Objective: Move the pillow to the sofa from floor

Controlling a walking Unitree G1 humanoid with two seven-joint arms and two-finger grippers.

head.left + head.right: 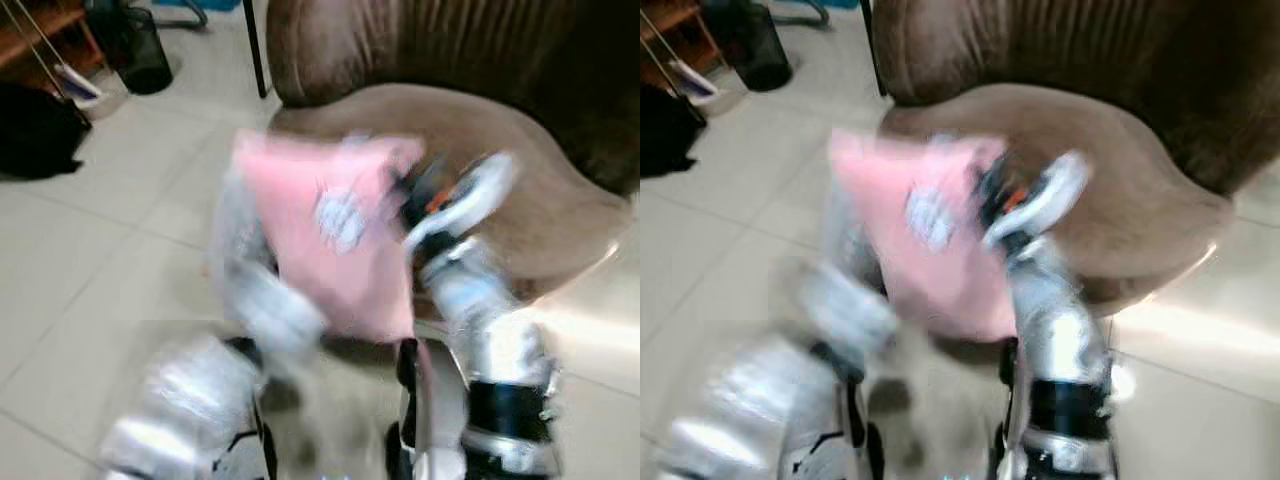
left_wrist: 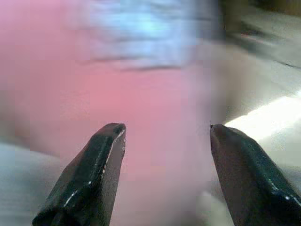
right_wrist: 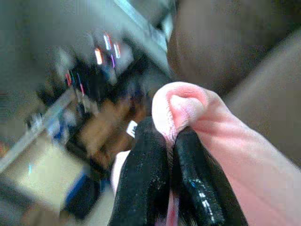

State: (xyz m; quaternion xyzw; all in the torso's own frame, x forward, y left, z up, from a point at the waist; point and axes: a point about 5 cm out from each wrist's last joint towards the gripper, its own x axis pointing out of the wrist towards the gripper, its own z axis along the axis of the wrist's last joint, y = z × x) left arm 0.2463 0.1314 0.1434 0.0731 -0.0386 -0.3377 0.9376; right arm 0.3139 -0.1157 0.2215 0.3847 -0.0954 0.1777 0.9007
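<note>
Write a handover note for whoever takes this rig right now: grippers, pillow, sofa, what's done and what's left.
Right gripper: shut on a pinched corner of the pink pillow.
Left gripper: open, fingers either side of the pillow's face, not clamped.
Pillow: off the floor, held up in front of the brown sofa, not yet on the seat. Head views are blurred.
Done: pickup.
Left: carry it over the seat cushion, release.

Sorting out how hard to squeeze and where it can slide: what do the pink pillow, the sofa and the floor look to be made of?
Pillow: soft pink fabric, matte; it puckers into a fold where the right claw pinches it. Sofa: brown upholstery with a suede-like or velvety nap, judging by the soft shading, though blur leaves it open. Floor: pale glossy tiles with grout lines and a bright glare patch.
</note>
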